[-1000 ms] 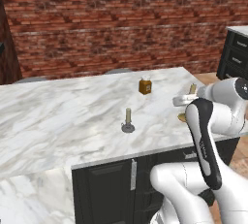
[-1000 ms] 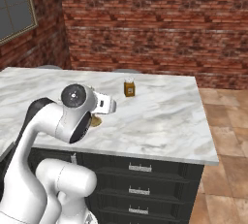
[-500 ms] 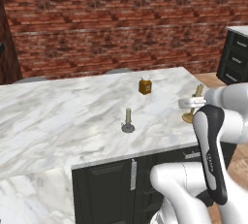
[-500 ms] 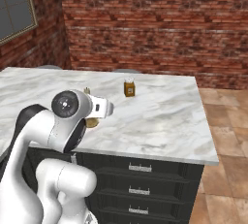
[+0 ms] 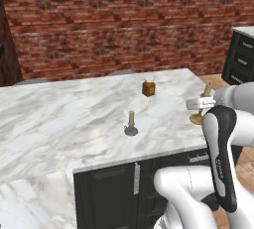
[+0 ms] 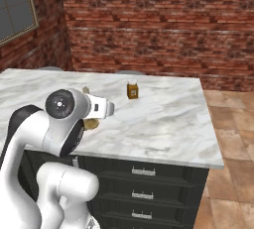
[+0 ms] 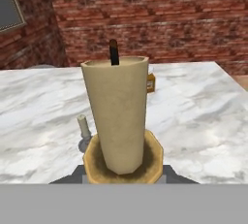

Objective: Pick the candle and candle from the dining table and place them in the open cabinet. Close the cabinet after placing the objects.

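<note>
While you are lifting: be keeping the brass-holder candle (image 7: 116,121) upright.
Claw (image 5: 198,105): pinching that candle, lifted near the surface's (image 5: 74,124) right edge.
Silver-holder candle (image 5: 131,124): standing left of the amber carton (image 5: 148,87), awaiting you.
Cabinet: in sight.

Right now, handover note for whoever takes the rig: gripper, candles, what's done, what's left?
Gripper: shut on the brass candle, held off the dining table near its right end.
Grey candle: standing mid-table, untouched. Amber carton behind it, not part of the job.
Done: first candle picked.
Left: carry it to the cabinet, place it, fetch the grey candle, place it, close the cabinet.
</note>
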Tool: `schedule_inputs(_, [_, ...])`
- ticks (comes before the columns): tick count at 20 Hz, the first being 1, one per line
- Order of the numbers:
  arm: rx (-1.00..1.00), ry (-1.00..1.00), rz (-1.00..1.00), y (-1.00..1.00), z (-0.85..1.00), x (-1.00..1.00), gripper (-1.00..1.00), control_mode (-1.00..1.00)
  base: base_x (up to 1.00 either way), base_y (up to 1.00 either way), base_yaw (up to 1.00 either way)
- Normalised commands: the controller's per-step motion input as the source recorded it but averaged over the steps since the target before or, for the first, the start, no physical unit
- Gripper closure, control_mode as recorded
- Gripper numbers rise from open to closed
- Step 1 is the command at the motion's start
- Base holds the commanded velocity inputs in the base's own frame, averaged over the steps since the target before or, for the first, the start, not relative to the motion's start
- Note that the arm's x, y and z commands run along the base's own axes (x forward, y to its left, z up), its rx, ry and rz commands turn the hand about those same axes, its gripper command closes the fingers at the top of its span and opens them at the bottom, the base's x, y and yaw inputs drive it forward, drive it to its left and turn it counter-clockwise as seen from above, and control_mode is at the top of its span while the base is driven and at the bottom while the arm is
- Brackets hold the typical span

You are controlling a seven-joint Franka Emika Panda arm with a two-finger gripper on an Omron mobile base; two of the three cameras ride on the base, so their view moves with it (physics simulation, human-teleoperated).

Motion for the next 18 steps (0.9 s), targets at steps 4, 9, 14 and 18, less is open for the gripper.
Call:
schedule_inputs(4, [0.0, 0.0, 0.0, 0.02, 0.0, -0.07, 1.0, -1.0, 0.0, 0.0, 0.0])
schedule_inputs(9, [-0.01, 0.0, 0.0, 0.02, 0.0, 0.0, 1.0, 1.0, -0.04, -0.04, 0.0])
schedule_inputs(14, [0.0, 0.0, 0.0, 0.0, 0.0, 0.0, 1.0, 1.0, -0.13, -0.67, 0.0])
schedule_inputs(18, [0.0, 0.0, 0.0, 0.0, 0.0, 0.0, 1.0, 1.0, -0.21, -1.0, 0.0])
